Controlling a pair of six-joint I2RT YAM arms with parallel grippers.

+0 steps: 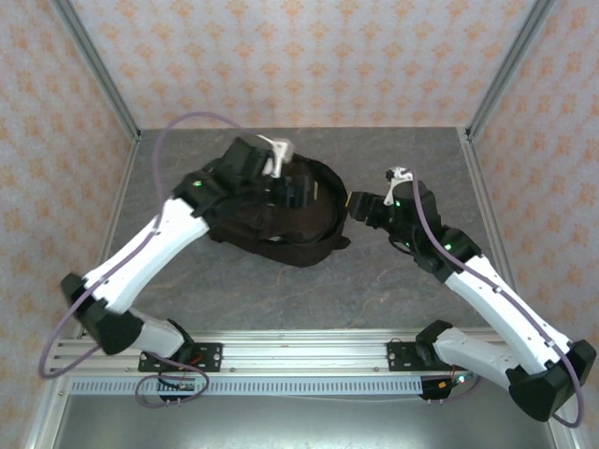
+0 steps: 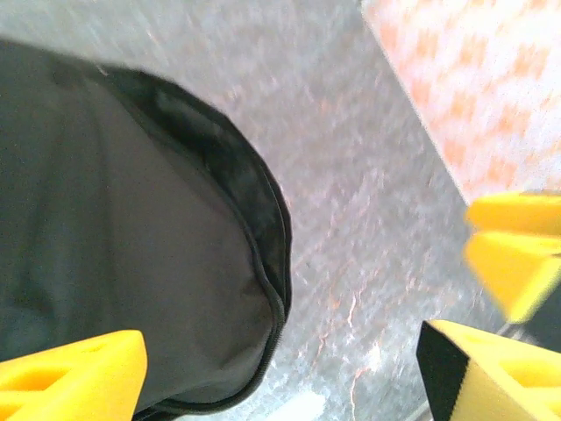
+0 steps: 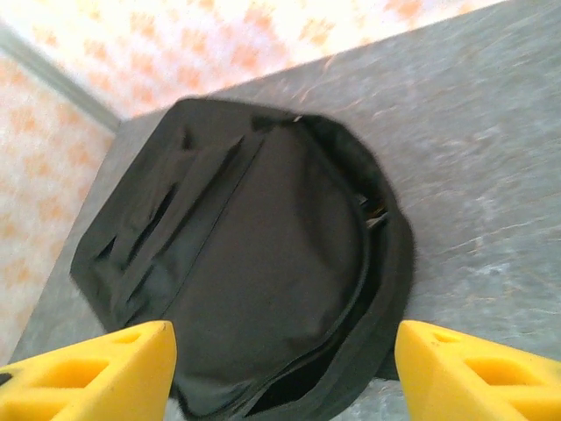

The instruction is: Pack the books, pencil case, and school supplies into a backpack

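Right wrist: backpack lies on table

Grey marbled table, black backpack flat at its middle.

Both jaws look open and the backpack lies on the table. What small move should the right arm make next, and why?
Probably ease the right gripper forward toward the rim of the backpack that faces it, where the zip seam seems to gape slightly. Its jaws stand wide with nothing between them, so closing that opening looks like the step left. How far the zip is shut, I cannot tell.
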